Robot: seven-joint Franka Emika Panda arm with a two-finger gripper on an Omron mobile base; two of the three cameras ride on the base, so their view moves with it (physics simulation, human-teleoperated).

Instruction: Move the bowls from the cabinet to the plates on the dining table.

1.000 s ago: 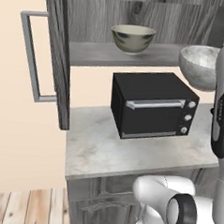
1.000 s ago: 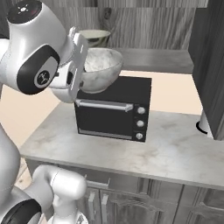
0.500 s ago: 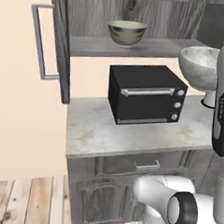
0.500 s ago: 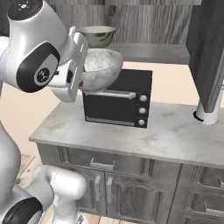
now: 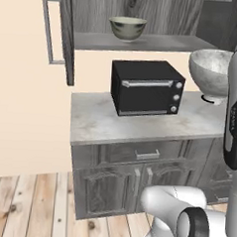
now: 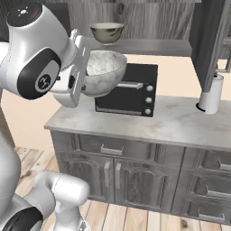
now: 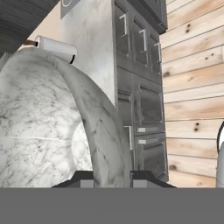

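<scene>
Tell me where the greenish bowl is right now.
The greenish bowl sits upright on the open cabinet's shelf, above the black oven, up and behind the marbled bowl held in the gripper.

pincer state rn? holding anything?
Pincer: shut on the marbled bowl, gripping its rim.

Even, diffuse light fills the rendered kitchen, with no single source apparent and no glare on the marble counter [image 5: 105, 124]. No shadow shows under the black oven [image 5: 147, 87], and the cabinet [image 5: 161, 14] interior behind the greenish bowl [image 5: 127, 28] reads darker. Edges look slightly soft and pixelated in both base views. In the hand view, the marbled bowl [image 7: 52, 127] looms close and wide, its rim stretched.
</scene>
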